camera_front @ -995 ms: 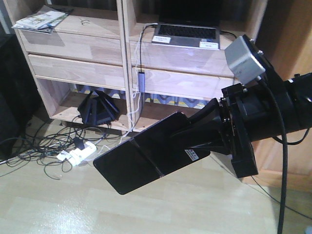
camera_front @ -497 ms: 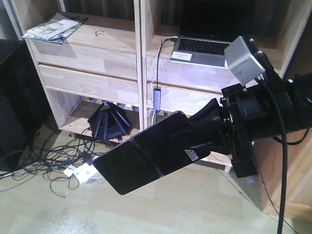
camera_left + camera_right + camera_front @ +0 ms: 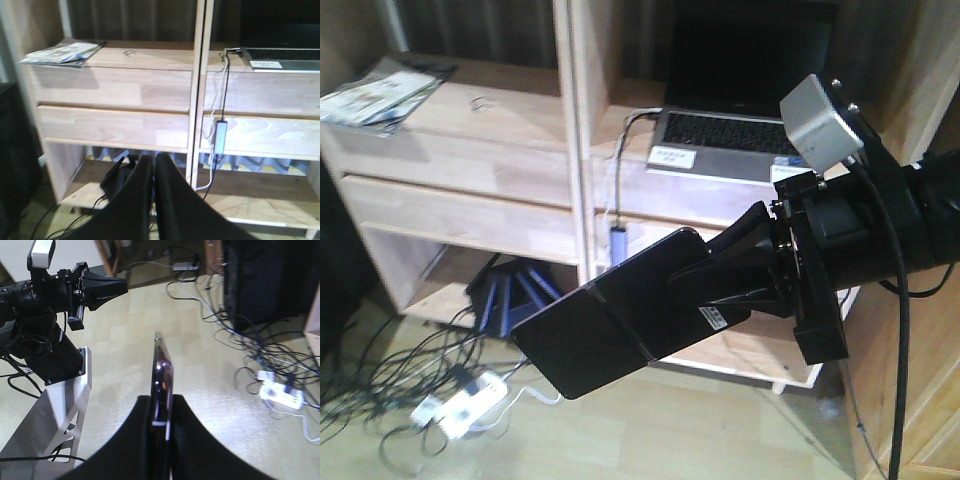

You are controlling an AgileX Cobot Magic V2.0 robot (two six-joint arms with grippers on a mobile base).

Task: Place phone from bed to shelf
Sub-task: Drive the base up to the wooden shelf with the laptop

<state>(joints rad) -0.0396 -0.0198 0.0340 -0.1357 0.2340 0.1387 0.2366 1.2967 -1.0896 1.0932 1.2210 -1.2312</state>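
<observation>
Here, right claw (image 3: 708, 287) clamping the phone (image 3: 605, 330), you hold it tilted and aim for bare shelf (image 3: 460, 150) board beside the laptop (image 3: 720, 132); left claw (image 3: 154, 160) narrow, empty.

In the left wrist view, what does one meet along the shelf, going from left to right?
Stack of glossy magazines → light wooden upright post → hanging grey cable adapter → open silver laptop.

Front and left-wrist views both face the shelf (image 3: 470, 160) (right-wrist sees floor (image 3: 120, 355)).
</observation>
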